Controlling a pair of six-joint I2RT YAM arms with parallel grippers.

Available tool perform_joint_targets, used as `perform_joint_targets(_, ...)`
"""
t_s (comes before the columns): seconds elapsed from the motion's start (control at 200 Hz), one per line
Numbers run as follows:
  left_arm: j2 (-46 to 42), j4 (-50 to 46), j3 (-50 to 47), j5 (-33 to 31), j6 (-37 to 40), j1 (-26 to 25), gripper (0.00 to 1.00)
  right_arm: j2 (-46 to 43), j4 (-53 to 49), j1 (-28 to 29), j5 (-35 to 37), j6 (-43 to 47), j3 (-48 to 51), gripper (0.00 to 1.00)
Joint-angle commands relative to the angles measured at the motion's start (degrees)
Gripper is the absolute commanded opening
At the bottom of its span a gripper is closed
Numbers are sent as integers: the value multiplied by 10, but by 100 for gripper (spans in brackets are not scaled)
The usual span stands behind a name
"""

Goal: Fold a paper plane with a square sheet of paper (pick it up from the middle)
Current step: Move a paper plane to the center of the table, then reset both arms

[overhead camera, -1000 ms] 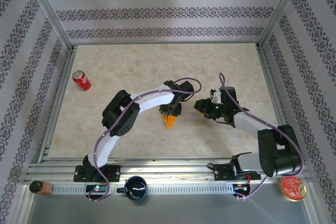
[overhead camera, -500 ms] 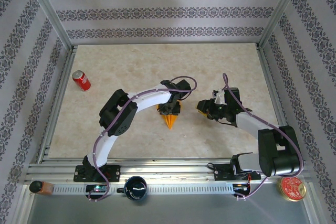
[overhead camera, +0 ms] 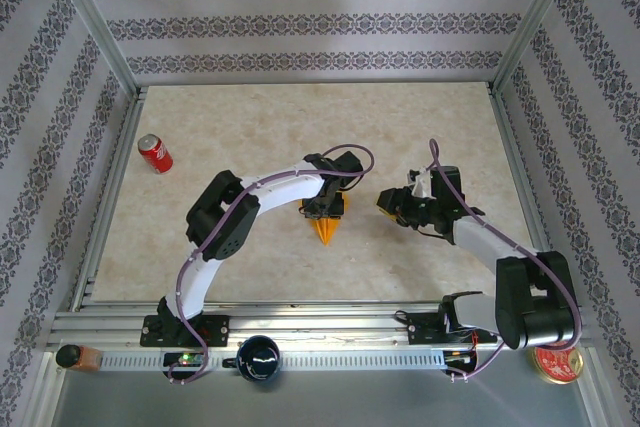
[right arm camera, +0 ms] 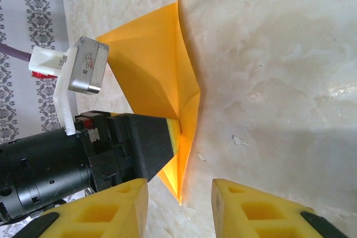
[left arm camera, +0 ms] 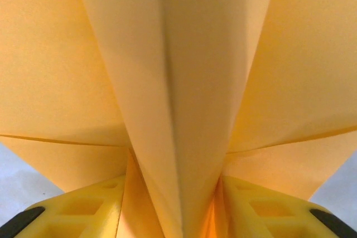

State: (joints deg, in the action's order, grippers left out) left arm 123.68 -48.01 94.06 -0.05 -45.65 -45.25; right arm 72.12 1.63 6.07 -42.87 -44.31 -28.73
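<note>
1. Near the middle of the table (overhead camera: 230,117), the left gripper (overhead camera: 325,207) has hardly moved over the last second. Its arm has shuffled only slightly, and the paper plane (overhead camera: 325,232) rests on the table under it with the pointed end aimed at the near edge.
2. Seen from the left wrist, the yellow fingers (left arm camera: 78,213) stand on both sides of the plane's centre ridge. The left gripper (left arm camera: 175,199) is therefore part open around the paper plane (left arm camera: 178,82), whose wings spread out to either side above the grip.
3. The right gripper (overhead camera: 389,204) has slid a little to the right and its elbow has sunk toward the near edge. It now stands clearly apart from the plane.
4. From the right wrist, the right gripper (right arm camera: 179,189) has its fingers partly apart with nothing between them. The paper plane (right arm camera: 156,76) lies beyond them, under the left gripper (right arm camera: 174,132).
5. My reading is that the folding is largely done and the right arm is backing off, which leaves the left arm alone at the plane. What remains is probably to let go and back away.
6. The paper carries no marks or writing.
7. The red soda can (overhead camera: 155,153) at the far left has white lettering that is too small to read.
8. The round red tin (overhead camera: 556,359) by the near right corner shows a gold design, and I cannot read it.
9. The silver module (right arm camera: 85,66) on the left wrist bears fine dark print that is illegible.
</note>
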Motion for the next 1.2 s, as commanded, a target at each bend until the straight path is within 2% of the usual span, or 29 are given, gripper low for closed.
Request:
perform_joint_targets(0.0,-34,14,-3,1,18,7,44,-18,-22,-7,8,20,-14,37)
perform_joint_targets(0.29,-68,10,-10,-8,23,7,55,-42,-62,-16,28,40,-33,38)
perform_joint_targets(0.465,-109,13,-18,-24,31,7,56,-63,-103,-27,62,73,-55,41)
perform_joint_targets(0.545,-152,33,-37,-52,47,8,56,-76,-179,-31,136,130,-94,47)
perform_joint_targets(0.62,-204,61,-68,-85,68,13,62,-86,-233,-31,255,192,-132,55)
perform_joint_targets(0.699,-255,91,-112,-126,93,29,66,-92,-235,-34,388,237,-146,65)
perform_joint_targets(0.759,-288,106,-148,-145,108,52,68,-94,-198,-34,457,290,-138,71)
perform_joint_targets(0.839,-330,131,-204,-169,128,92,74,-87,-102,-35,554,331,-98,85)
perform_joint_targets(0.939,-382,202,-295,-198,167,146,86,-65,-13,-36,621,354,-62,98)
perform_joint_targets(0.969,-396,224,-321,-205,174,165,91,-57,27,-38,616,369,-48,98)
perform_joint_targets(1.029,-419,266,-372,-228,202,201,100,-34,122,-40,563,413,-12,98)
perform_joint_targets(1.114,-439,297,-417,-281,242,253,100,17,255,-41,526,426,25,97)
perform_joint_targets(1.194,-452,351,-459,-317,292,292,100,70,340,-43,492,451,27,97)
